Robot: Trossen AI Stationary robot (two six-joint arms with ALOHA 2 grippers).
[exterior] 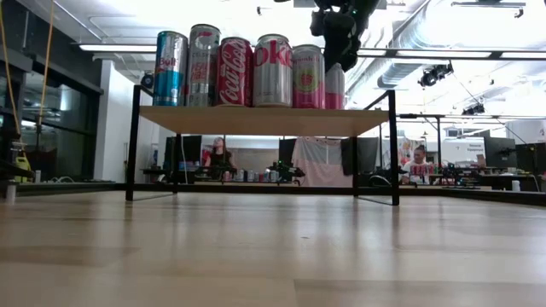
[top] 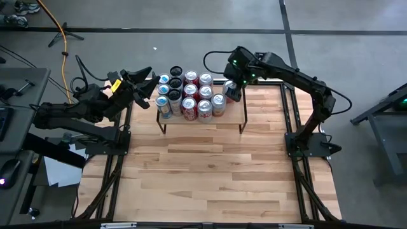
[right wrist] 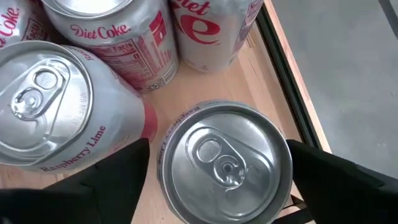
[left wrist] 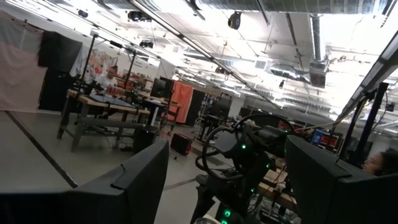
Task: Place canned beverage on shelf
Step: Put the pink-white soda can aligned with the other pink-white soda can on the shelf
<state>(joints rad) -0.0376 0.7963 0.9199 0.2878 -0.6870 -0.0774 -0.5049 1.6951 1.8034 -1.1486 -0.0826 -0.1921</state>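
Note:
The shelf (top: 236,118) stands at the table's far edge, and its plank (exterior: 256,121) carries several upright cans (top: 187,95). My right gripper (right wrist: 221,155) is above the shelf's right end, opening around a silver canned beverage (right wrist: 224,162). That can stands to the right of the other cans (top: 229,85) and shows behind the pink can in the low view (exterior: 335,85). My left gripper (top: 143,83) is open and empty, in the air off the shelf's left end, inside the table's left edge. My right gripper has the can's upper wall (right wrist: 288,155), just below the rim, loose between its two fingers (right wrist: 323,177), one on each side. The fingers come from above, pointing down. The can is upright, and in the low view its bottom is level with the shelf top.
A Raspberry Lime can (right wrist: 56,106) and Diet Coke cans (right wrist: 118,37) stand close beside the released can. The table's black rail (right wrist: 283,68) runs close on its other side. The wood tabletop (top: 210,172) lies in front of the shelf. People sit at benches in the room behind.

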